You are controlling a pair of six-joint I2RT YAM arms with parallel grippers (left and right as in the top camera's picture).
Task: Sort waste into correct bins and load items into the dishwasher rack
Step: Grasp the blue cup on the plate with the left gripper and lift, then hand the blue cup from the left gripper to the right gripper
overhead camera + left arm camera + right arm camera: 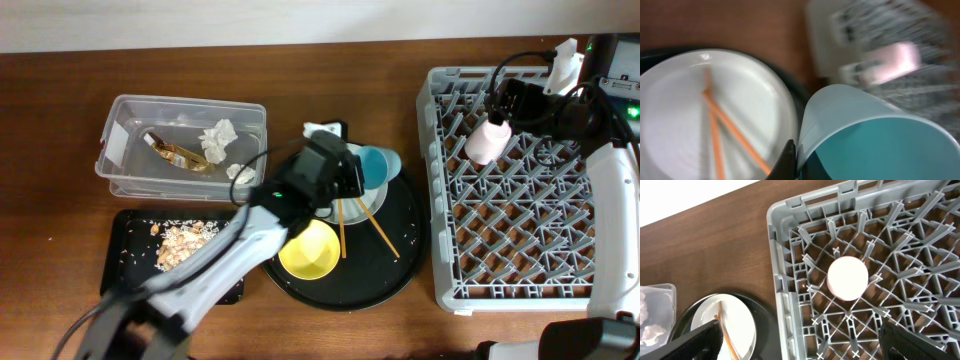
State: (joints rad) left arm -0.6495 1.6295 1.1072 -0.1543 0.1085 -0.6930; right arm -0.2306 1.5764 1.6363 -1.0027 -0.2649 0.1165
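the left fingers (789, 162) are closed tight on the rim of the small blue cup (875, 135), pinching its wall between them, with the cup's open mouth facing the wrist camera. from overhead, the cup is sitting at the far edge of the large round black tray (405, 265), over the rim of the pale green-white plate (368, 205); whether it is resting there or raised is not showing. two thin wooden chopsticks (342, 228) are lying across the plate and out onto the tray, and the yellow bowl (308, 250) is sitting on the same tray, nearer the front.

the right fingers (695, 342) are spread wide and gripping nothing, hanging above the far left part of the grey dishwasher rack (520, 230), right over the small pink cup (847, 277), which is standing among the pegs.

on the bench (60, 100), left of the round tray, the clear plastic tub (190, 101) is holding crumpled white tissue balls (218, 135) and the gold-brown wrapper (180, 155). just in front of it, the shallow black tray (122, 225) is carrying the beige food scraps (183, 243).
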